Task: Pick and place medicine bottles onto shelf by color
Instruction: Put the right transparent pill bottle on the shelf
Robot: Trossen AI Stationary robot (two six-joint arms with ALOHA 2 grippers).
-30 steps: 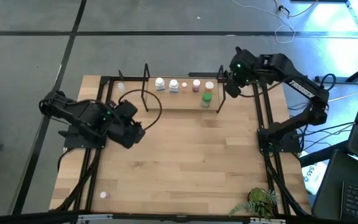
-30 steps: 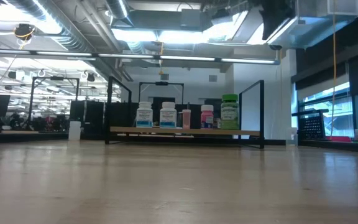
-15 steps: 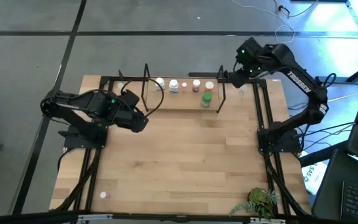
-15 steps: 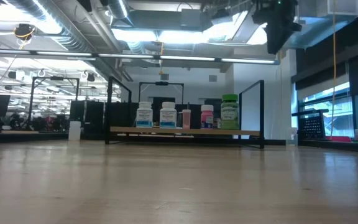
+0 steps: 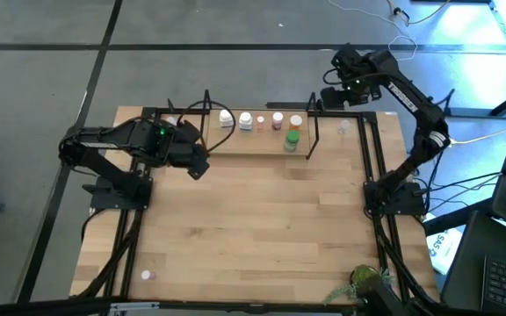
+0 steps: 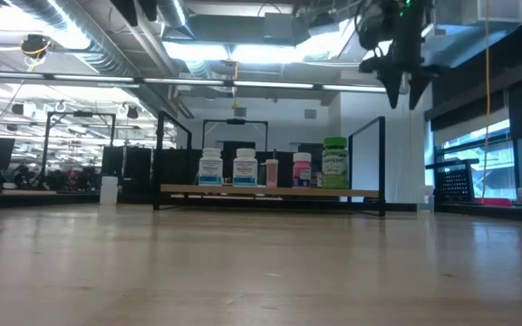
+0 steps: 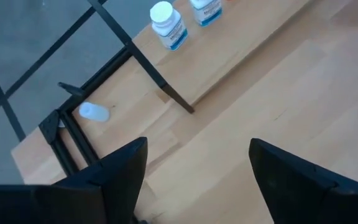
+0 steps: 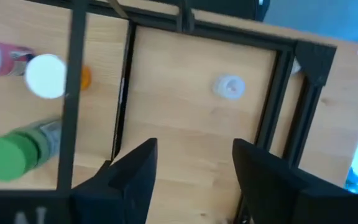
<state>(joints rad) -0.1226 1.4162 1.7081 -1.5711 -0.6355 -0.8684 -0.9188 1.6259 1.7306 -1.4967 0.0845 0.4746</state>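
- A row of medicine bottles (image 5: 260, 122) was seen on the shelf (image 5: 253, 140) at the far side; one small white bottle (image 8: 229, 86) stood right of it.
- It was judged light, hard and easy to tip, best held round the middle.
- The right gripper (image 8: 191, 163) was held above with jaws spread and empty.
- The left gripper (image 7: 194, 163) was spread and empty too, near the shelf's left end.

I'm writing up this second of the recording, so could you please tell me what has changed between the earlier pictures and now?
The left gripper has moved toward the shelf's left end, open and empty. The right gripper has swung outward past the shelf's right end, above a small bottle on the table, and its fingers now stand apart. Nothing was picked up. The bottles on the shelf, including the green one, have not moved.
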